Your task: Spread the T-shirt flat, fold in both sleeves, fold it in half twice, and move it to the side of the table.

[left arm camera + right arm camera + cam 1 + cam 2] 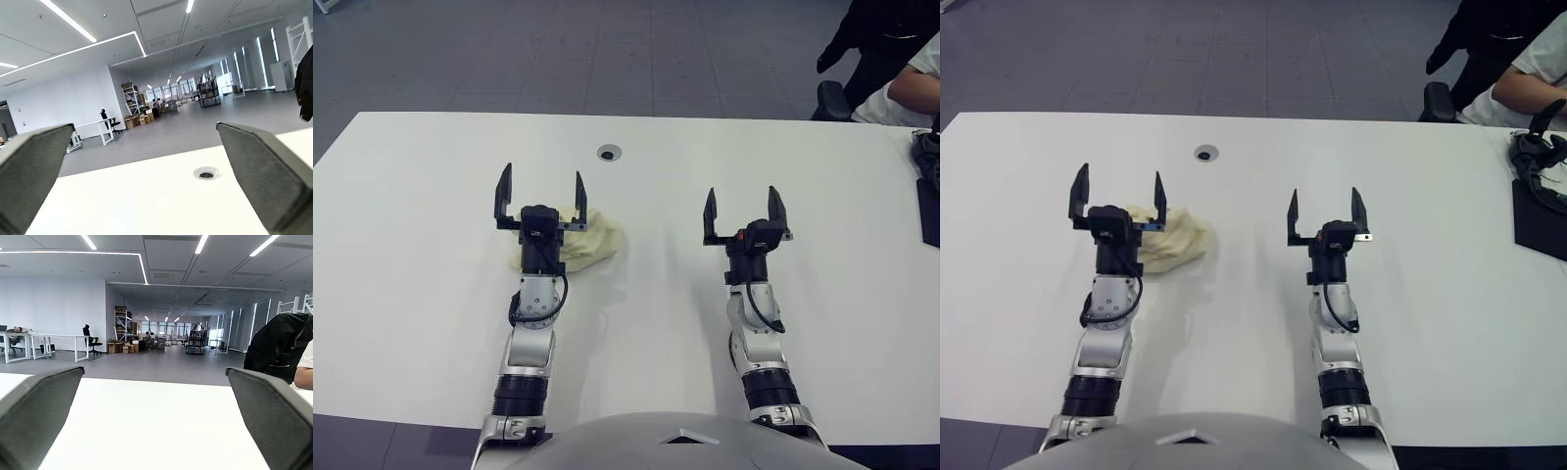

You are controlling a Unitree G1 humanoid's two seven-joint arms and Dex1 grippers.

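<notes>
A pale yellow T-shirt (590, 242) lies crumpled in a small heap on the white table (636, 323), left of centre. My left gripper (540, 193) hovers open just in front of the heap, partly hiding it, with nothing between its fingers (264, 171). My right gripper (745, 211) is open over bare table, well to the right of the T-shirt. Both grippers point toward the far edge of the table.
A round cable hole (609, 153) sits in the table beyond the T-shirt. Black gear (1540, 191) lies at the table's far right edge, beside a seated person (915, 83). Grey floor lies beyond the far edge.
</notes>
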